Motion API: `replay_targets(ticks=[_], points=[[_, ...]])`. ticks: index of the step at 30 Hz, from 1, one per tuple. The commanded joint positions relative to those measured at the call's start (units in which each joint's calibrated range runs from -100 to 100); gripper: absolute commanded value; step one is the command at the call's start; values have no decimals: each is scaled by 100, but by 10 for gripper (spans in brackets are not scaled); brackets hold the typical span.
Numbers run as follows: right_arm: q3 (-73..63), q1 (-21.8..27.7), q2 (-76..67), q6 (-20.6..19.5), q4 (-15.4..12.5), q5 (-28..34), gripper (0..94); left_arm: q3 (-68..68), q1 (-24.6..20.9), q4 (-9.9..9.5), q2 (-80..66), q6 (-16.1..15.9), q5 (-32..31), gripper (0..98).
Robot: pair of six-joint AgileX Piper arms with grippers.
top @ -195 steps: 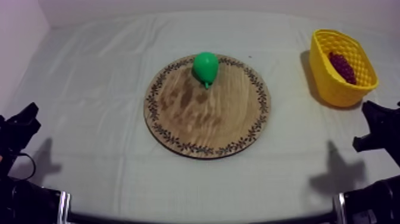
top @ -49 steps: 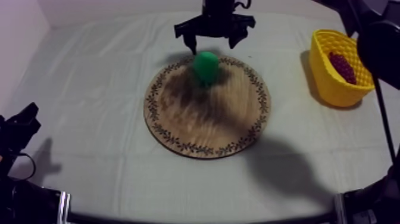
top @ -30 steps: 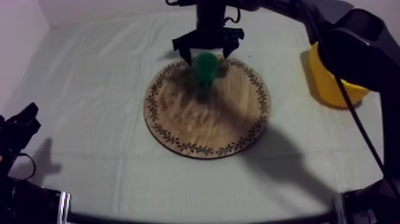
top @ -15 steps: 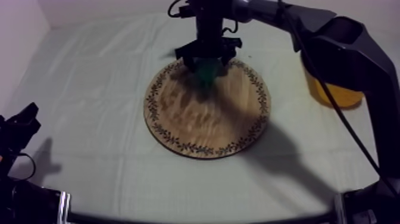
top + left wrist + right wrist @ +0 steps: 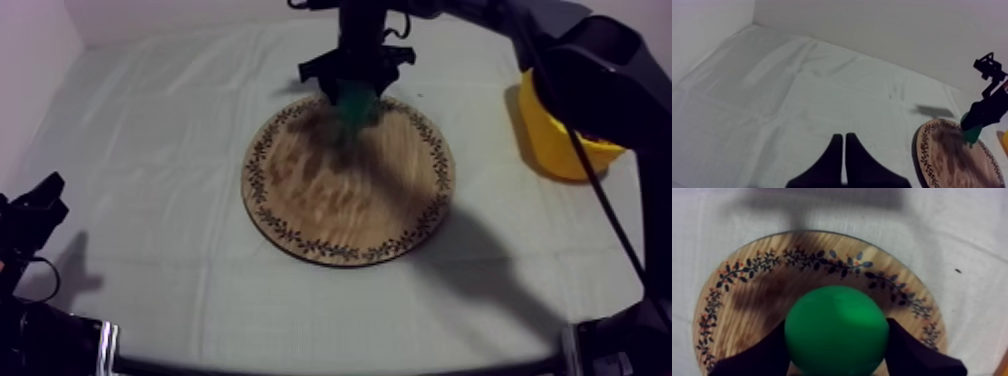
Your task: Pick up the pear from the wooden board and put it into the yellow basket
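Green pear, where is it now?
In the top view, the green toy pear is gripped in my right pincer, at the far edge of the round wooden board.

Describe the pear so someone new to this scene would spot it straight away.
Find the round wooden board mid-table. At its far rim, the right gripper is shut round the pear. It is the one bright green thing there; the basket at the right is yellow.

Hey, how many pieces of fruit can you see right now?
1: the pear, gripped by the right tool at the board's far edge. The right arm covers most of the basket, so more may be hidden there.
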Motion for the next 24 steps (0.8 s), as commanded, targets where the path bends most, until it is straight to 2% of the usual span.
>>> replay_targets(ticks=[1,11,24], points=[[210,12,-364,41,9,-2,362,0,0,0,0,1,-1,1],[1355,267,-1931,314,129,234,360,0,0,0,0,1,-1,1],[2073,1005,-3601,812,377,478,351,0,0,0,0,1,-1,1]])
